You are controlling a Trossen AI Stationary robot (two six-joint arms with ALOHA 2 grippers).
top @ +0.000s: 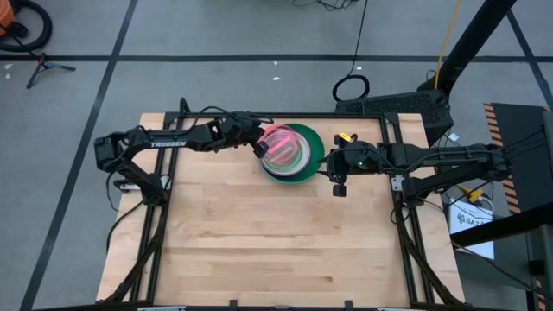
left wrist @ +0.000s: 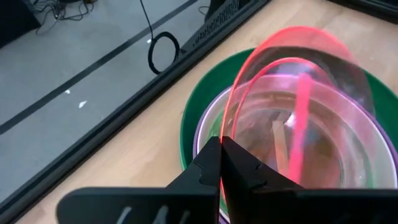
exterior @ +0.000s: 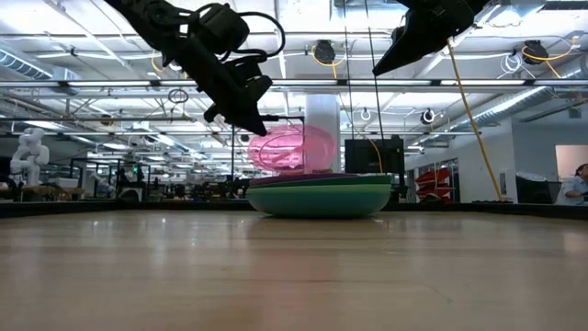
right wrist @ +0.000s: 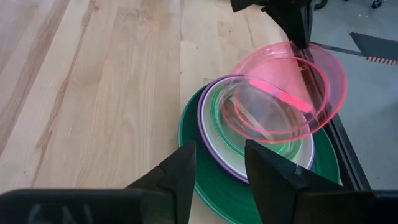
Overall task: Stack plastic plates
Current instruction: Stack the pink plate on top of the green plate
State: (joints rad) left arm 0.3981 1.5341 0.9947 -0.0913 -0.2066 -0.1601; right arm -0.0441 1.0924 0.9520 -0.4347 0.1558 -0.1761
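Observation:
A stack of plates [top: 309, 161] sits near the table's far edge, with a large dark green plate [right wrist: 205, 177] at the bottom and purple-rimmed [right wrist: 206, 134], white and translucent green plates inside it. My left gripper [top: 259, 146] is at the stack's left side, shut on a translucent pink plate [top: 278, 145] that is tilted steeply over the stack [exterior: 322, 195]. My right gripper [top: 336, 174] hovers open just right of the stack, raised above the table [exterior: 386, 61], touching nothing. My left gripper pinches the pink plate's rim [left wrist: 229, 127] between its two fingers, on the side toward the table's left. The fingers come slanting down from the left. The plate [exterior: 296, 147] stands tilted, held edge raised and opposite edge [right wrist: 273, 138] down at the top of the stack; whether it touches there I cannot tell.
A wide stretch of bare wood [top: 259, 233] lies on the near side of the stack. The table's dark frame [left wrist: 124, 118] runs close behind the stack at the far edge. A small yellow item [top: 344, 136] sits on top of my right gripper.

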